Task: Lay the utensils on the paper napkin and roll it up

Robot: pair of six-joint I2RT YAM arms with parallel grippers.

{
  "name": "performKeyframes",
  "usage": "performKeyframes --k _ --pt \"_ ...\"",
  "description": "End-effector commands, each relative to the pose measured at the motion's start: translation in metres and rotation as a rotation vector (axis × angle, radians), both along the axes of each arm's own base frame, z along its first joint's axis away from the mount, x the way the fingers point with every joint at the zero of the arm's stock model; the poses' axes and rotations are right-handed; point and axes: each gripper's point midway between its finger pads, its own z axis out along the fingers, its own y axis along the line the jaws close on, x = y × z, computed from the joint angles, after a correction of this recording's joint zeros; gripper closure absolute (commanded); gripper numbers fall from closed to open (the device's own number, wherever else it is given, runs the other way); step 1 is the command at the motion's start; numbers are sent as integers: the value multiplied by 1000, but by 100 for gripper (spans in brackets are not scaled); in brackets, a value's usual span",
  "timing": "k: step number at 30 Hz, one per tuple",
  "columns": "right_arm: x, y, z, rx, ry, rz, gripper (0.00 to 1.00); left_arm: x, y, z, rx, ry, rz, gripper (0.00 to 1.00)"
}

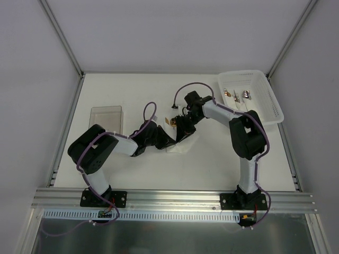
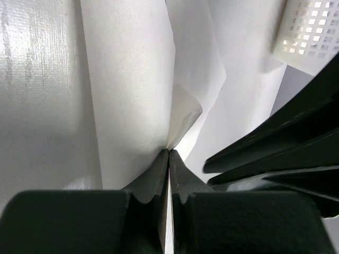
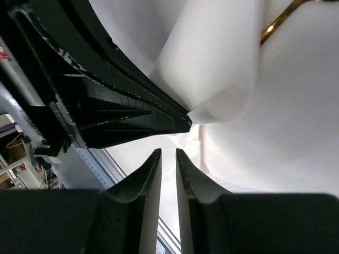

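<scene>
The white paper napkin [image 1: 178, 146] lies mid-table, partly folded over. My left gripper [image 1: 172, 138] is shut on a raised edge of the napkin [image 2: 132, 84], its tips meeting at the fold [image 2: 169, 152]. My right gripper [image 1: 183, 130] hovers just beside it, jaws a narrow gap apart with nothing between them [image 3: 168, 153]. In the right wrist view the left gripper's fingers [image 3: 132, 108] pinch the napkin [image 3: 212, 69]. A copper-gold utensil [image 1: 169, 121] lies at the napkin's far edge, and its handle shows in the right wrist view [image 3: 279, 21]. More utensils [image 1: 237, 96] lie in the basket.
A white perforated basket [image 1: 265, 100] stands at the back right and also shows in the left wrist view [image 2: 310, 32]. A clear plastic box [image 1: 106, 119] sits at the left. The two arms crowd together over the napkin.
</scene>
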Motion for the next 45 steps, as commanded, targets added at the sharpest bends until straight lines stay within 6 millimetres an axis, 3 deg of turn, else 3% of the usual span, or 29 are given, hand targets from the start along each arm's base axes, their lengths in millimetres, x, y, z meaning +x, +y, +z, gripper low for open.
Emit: performKeyframes --k 1,9,14,20,25,37,45 --pt "8 -6 21 61 -25 -26 80 -7 8 -24 86 48 -2 100" --pt "19 -25 -19 -57 -30 -43 87 -4 5 -18 86 30 -16 100" --pt "20 -30 -38 -109 -11 -56 87 -2 2 -4 72 -14 -28 100" --pt "16 -29 -50 -121 44 -72 88 2 -12 25 49 -103 -86 100" --pt "16 -28 -52 -119 57 -81 89 1 -27 33 52 -132 -133 100" --pt "13 -28 -50 -114 61 -76 90 1 -43 11 64 -91 -167 100" --pt "12 -26 -41 -85 57 -73 89 -8 -36 -24 98 -6 -152 100"
